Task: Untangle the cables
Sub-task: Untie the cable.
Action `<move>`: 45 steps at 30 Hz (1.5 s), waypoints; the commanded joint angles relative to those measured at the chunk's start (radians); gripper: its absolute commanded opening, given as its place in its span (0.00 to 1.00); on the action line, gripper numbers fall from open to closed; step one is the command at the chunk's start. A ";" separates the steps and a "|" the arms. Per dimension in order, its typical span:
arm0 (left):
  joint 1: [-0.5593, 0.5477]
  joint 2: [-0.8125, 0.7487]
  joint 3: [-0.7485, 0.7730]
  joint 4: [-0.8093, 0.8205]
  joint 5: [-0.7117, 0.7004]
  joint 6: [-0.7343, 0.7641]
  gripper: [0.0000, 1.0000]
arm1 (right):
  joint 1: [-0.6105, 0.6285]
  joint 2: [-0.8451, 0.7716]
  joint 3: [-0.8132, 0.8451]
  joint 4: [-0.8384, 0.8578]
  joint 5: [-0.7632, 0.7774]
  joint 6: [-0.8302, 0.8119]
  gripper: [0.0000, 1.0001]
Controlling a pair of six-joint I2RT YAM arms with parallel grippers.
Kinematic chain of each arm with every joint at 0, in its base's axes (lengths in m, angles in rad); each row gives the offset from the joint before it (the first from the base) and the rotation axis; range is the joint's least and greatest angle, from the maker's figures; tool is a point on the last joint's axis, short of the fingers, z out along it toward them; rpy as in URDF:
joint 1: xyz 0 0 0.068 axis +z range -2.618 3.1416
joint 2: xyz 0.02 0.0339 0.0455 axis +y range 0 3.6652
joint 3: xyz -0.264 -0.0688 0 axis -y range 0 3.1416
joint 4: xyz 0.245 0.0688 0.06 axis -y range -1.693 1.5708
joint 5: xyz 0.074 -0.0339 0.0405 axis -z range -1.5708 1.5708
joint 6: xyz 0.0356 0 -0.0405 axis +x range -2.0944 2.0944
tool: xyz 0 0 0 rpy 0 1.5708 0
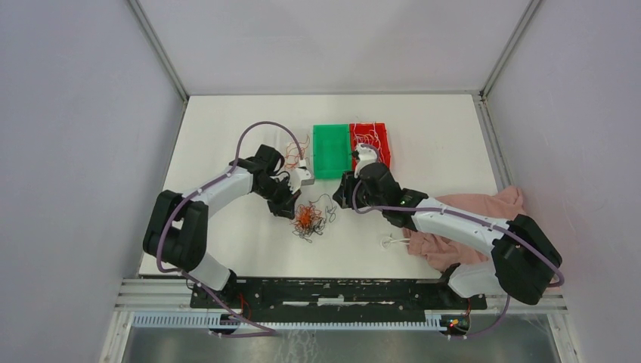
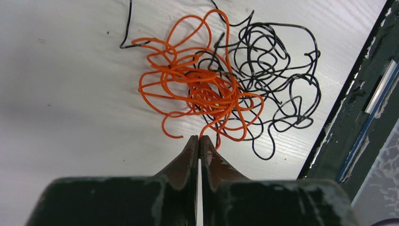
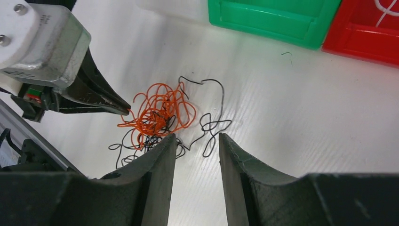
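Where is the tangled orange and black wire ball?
In the top view the wire tangle lies in the middle of the white table, on the near side of the green tray, between the left gripper and the right gripper.

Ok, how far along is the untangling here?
Done: white wires lie in the red bin, an orange bunch beside the green bin. In hand: left gripper shut at the orange edge of the tangle, right gripper open over it. Left: that orange-and-black tangle, still knotted.

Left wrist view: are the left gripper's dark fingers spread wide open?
No, the left gripper has its dark fingers nearly touching, at the near edge of the tangle of thin orange and black wires.
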 commanded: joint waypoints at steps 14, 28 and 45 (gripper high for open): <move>-0.002 -0.282 0.247 -0.257 0.034 0.052 0.03 | 0.039 0.049 0.022 0.468 -0.239 -0.113 0.66; -0.004 -0.332 0.376 -0.327 0.177 -0.094 0.03 | 0.156 0.059 0.012 0.613 -0.174 -0.205 0.69; -0.004 -0.397 0.372 -0.413 0.275 -0.158 0.03 | 0.235 0.026 -0.049 0.741 0.190 -0.303 0.65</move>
